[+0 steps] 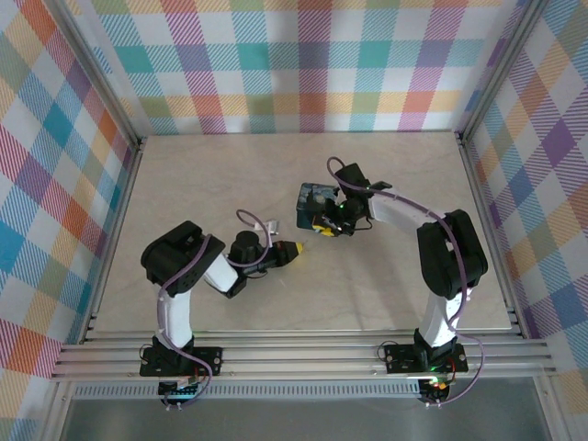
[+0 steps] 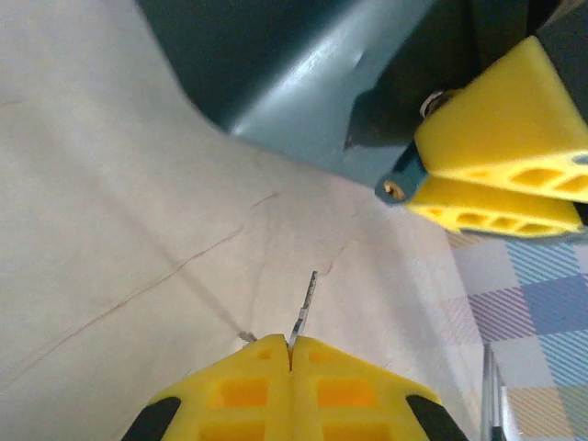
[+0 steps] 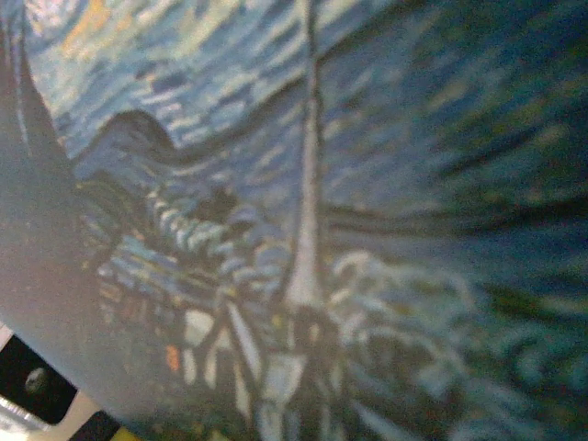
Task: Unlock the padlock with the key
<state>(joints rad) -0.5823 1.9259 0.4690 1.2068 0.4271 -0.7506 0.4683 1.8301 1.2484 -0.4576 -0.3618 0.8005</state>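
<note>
Nearest the arm bases, the left gripper (image 2: 290, 347) is clenched on the key (image 2: 304, 301). Just the thin, toothed blade pokes out between its yellow fingertips, tilted slightly and held clear of the table (image 1: 230, 175). From above, this gripper (image 1: 299, 247) points toward the right arm's load, near it but not touching.

Farther out, the right gripper (image 1: 323, 227) grasps the padlock (image 1: 314, 197) by its near edge. In the left wrist view its two yellow fingers (image 2: 501, 138) are pinched almost together beside the dark teal tin box. The right wrist camera sits tight against the painted starry face (image 3: 322, 184).

The step in hand looks like bringing the blade to the keyway, which shows as brass in the left wrist view. The blade's axis and flat should be lined up with the slot before a slow, straight push. With so little blade gripped, an angled push could twist the key in the fingers. The right arm should hold the padlock rigid.
</note>
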